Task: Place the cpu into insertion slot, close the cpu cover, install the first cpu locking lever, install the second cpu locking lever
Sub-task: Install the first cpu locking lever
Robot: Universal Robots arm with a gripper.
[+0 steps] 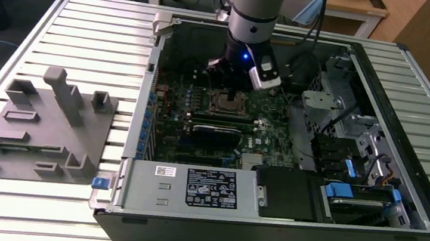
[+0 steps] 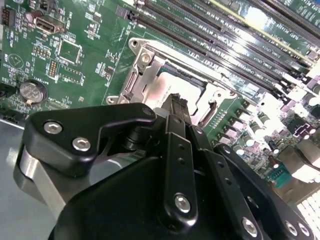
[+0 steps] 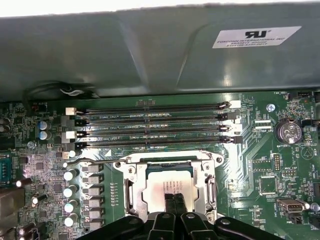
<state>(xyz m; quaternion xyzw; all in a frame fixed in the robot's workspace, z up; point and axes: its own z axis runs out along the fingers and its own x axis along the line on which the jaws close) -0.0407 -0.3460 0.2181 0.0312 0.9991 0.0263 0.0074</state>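
Note:
The cpu [image 3: 170, 186] [image 2: 167, 87] lies flat in the insertion slot [image 1: 228, 103] on the green motherboard, its silver-grey top showing. The cpu cover [image 3: 131, 185] [image 2: 145, 75], a silvery frame, lies down around it. A thin wire lever [image 3: 82, 161] runs out from one corner of the socket with a hooked end. My gripper [image 3: 174, 201] [image 2: 176, 102] [image 1: 227, 80] hangs right over the edge of the chip, its two black fingertips pressed together with nothing between them. I cannot tell whether the tips touch the chip.
Long black memory slots [image 3: 155, 125] run beside the socket, with the grey case wall [image 3: 150, 50] behind them. A row of capacitors [image 3: 70, 190] and a coin battery [image 3: 287, 131] flank the socket. Outside the case stands a grey fixture block [image 1: 46, 127]; the power supply [image 1: 192, 184] fills the case's front.

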